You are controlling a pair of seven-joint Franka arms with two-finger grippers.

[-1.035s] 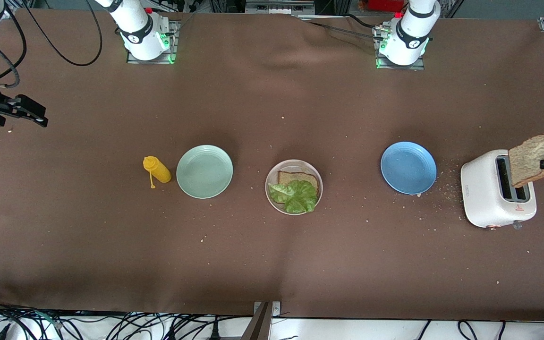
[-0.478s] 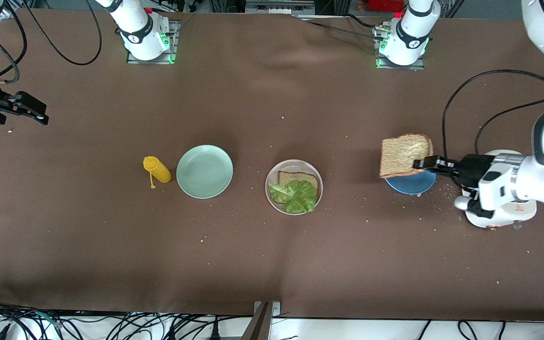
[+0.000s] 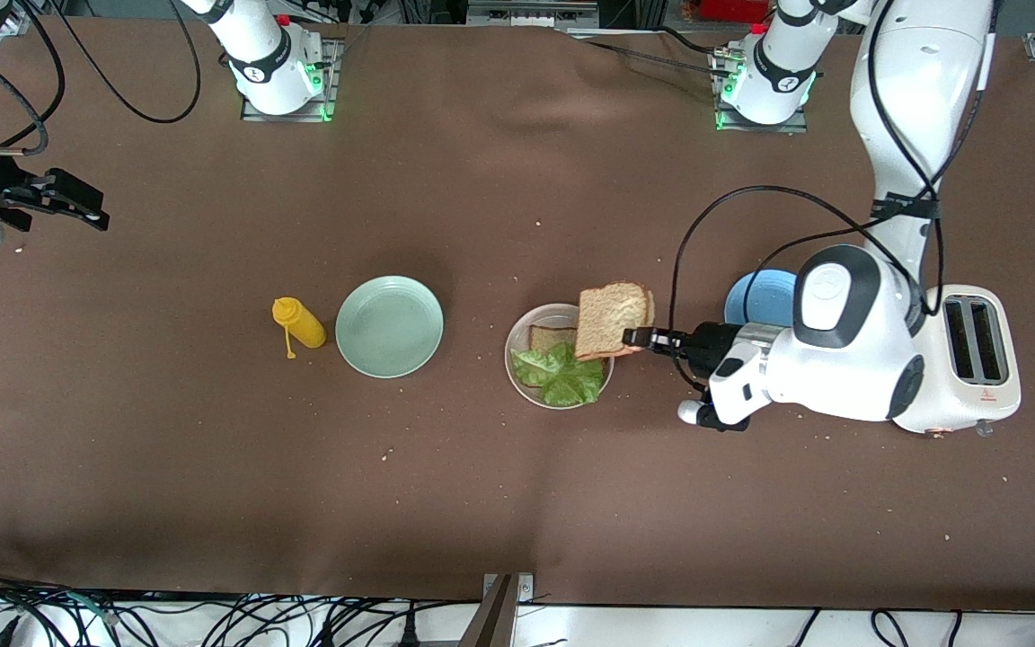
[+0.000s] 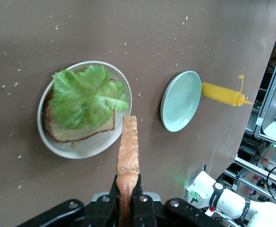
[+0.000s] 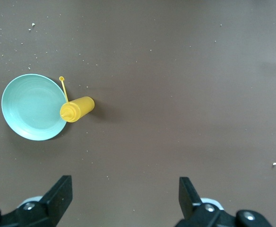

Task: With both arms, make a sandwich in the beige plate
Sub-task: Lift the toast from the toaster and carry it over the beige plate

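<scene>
Over the plate, the left gripper pinched a slice on edge; squaring it over the lettuce seemed wise; the right gripper waited, spread.

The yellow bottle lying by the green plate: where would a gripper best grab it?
Probably across the middle of the yellow bottle's round body, coming straight down from above. It lies on its side, its body is wider than the nozzle, and the mint-green plate crowds one side.
</scene>
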